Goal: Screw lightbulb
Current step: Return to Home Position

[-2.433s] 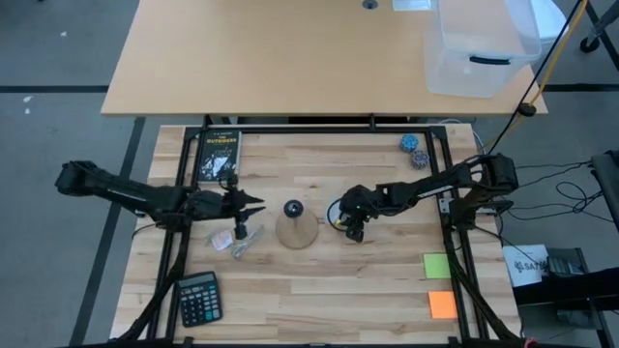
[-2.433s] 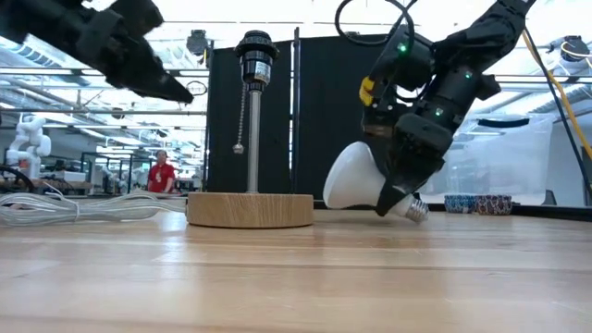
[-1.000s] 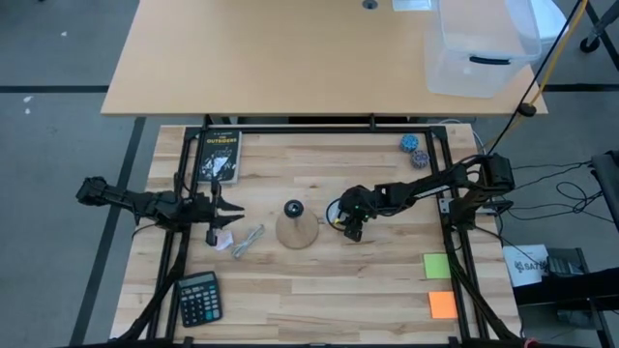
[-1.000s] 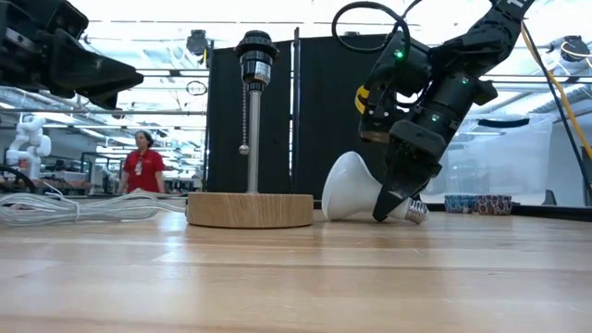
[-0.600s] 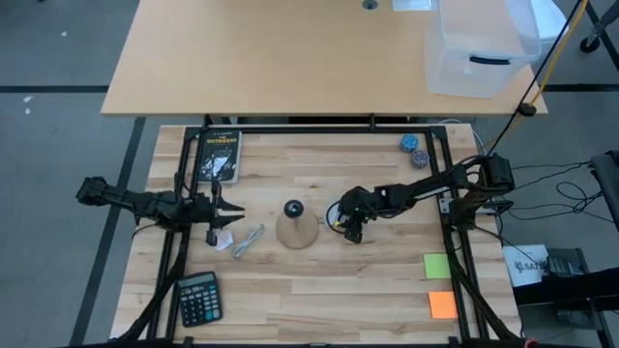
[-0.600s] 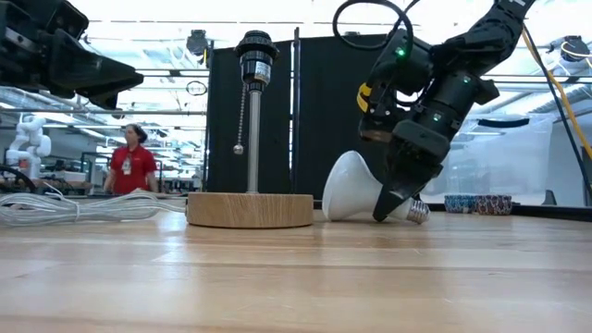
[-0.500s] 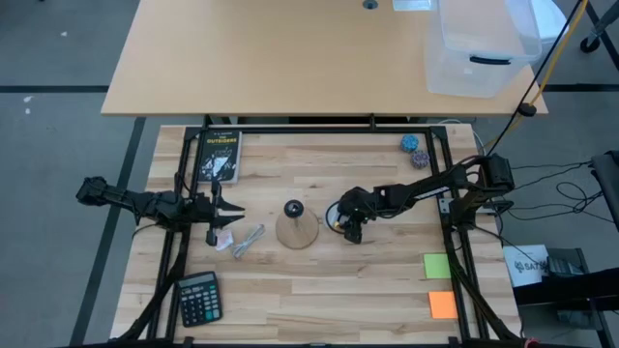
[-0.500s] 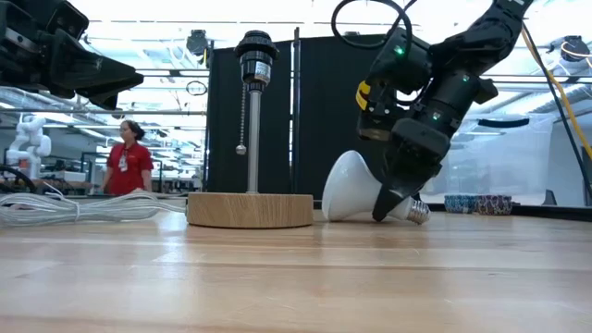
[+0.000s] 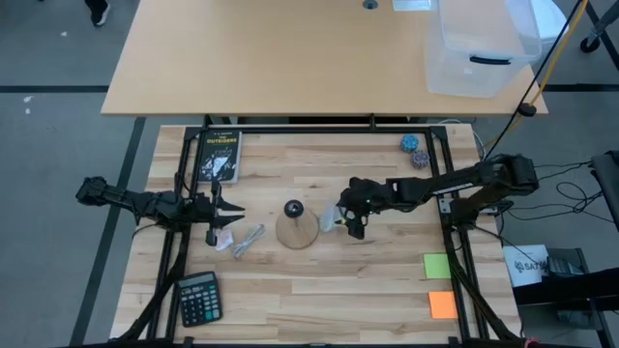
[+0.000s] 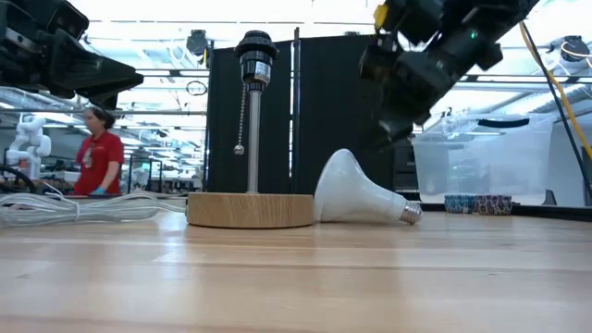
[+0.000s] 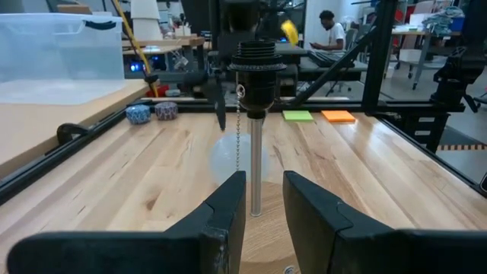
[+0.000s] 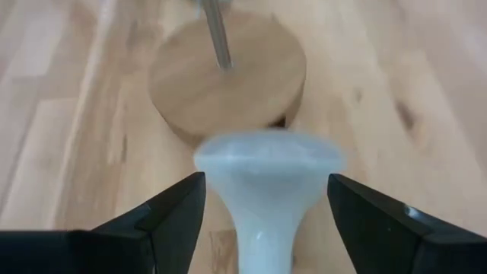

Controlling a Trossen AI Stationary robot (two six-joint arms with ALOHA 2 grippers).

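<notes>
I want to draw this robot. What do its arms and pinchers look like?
Both arms are dark, nearly black, thin and jointed: the left arm and the right arm. Each ends in a gripper with two dark, wedge-shaped fingers, the left gripper and the right gripper. The right arm also has a yellow mark and a small green light.

I work in a robotics lab: my wooden table point(image 9: 319, 280) sits inside a black metal frame point(image 9: 319, 129), with white cables point(image 10: 55, 208) trailing across it. Beyond lies an open hall of benches and equipment, where a person in a red shirt point(image 10: 100, 157) stands.
</notes>
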